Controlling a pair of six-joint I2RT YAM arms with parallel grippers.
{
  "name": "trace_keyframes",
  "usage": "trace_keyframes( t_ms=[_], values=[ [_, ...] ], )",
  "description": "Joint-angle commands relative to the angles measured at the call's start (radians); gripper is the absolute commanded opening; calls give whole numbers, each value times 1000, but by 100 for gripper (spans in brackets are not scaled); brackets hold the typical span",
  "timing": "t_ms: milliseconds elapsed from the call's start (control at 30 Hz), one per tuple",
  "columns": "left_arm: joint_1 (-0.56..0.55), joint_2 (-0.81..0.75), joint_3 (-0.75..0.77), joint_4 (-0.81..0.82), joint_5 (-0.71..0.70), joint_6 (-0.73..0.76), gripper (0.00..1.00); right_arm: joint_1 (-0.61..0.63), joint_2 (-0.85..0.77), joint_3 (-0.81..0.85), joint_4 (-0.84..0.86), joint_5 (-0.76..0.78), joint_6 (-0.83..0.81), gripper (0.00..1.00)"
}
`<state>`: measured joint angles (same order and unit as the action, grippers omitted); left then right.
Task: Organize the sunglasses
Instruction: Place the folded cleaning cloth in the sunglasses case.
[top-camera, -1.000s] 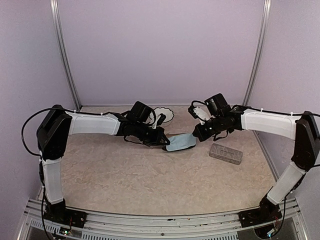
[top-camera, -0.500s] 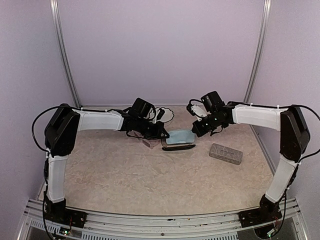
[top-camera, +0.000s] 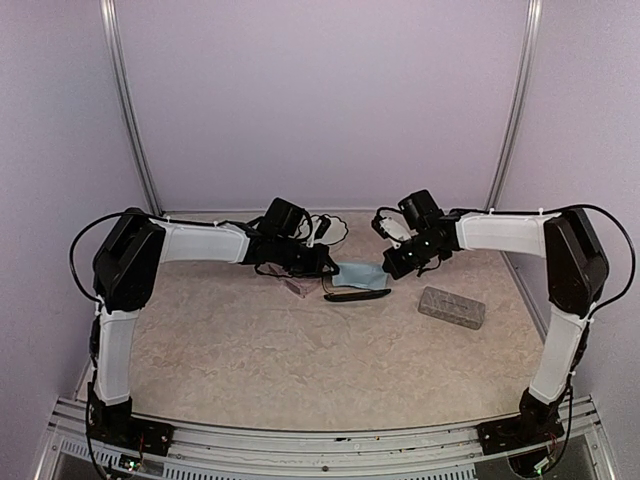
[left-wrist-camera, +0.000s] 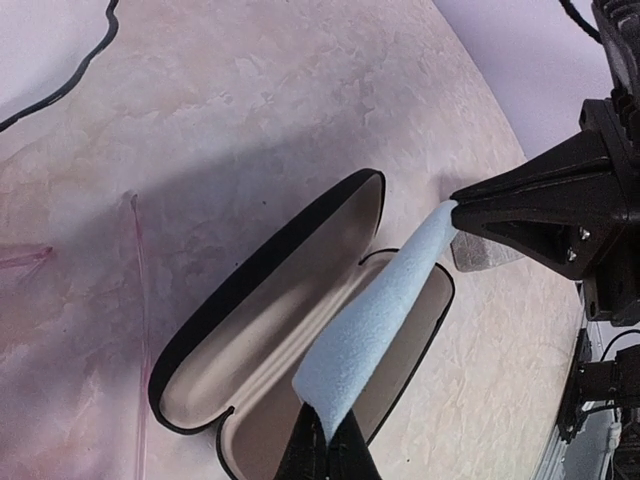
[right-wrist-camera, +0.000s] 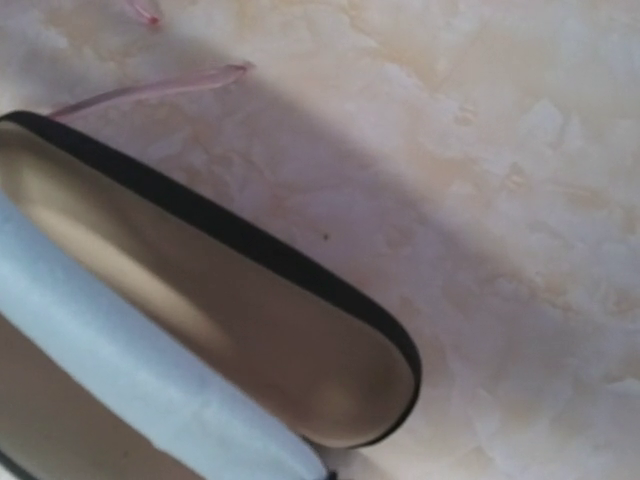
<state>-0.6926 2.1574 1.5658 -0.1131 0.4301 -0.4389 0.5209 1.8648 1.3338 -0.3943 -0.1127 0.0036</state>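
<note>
A light blue cloth (top-camera: 362, 273) (left-wrist-camera: 385, 320) hangs stretched between my two grippers, above an open black glasses case (top-camera: 355, 295) (left-wrist-camera: 270, 300) with a beige lining. My left gripper (top-camera: 325, 265) (left-wrist-camera: 325, 440) is shut on the cloth's left end. Pinching the other end is my right gripper (top-camera: 392, 270) (left-wrist-camera: 458, 210), also shut. The pale pinkish-clear sunglasses (top-camera: 292, 285) lie on the table just left of the case, and their thin arms (left-wrist-camera: 135, 300) (right-wrist-camera: 150, 88) show in both wrist views. The case (right-wrist-camera: 250, 330) holds nothing.
A closed grey speckled case (top-camera: 452, 307) lies right of the black case. A white cloud-shaped piece with a black outline lies by the back wall behind my left wrist. Purple walls enclose the beige table (top-camera: 300, 360) on three sides.
Both grippers have moved toward the back wall with the cloth and lowered it slightly, uncovering the open black case beneath. Over the last half second little has shifted.
</note>
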Motion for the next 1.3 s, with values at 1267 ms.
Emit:
trace_keyframes(
  t_ms=[1267],
  values=[
    [-19,120,-7,66,-116,19,0,-24,143,92,52,21,-1,0]
  ],
)
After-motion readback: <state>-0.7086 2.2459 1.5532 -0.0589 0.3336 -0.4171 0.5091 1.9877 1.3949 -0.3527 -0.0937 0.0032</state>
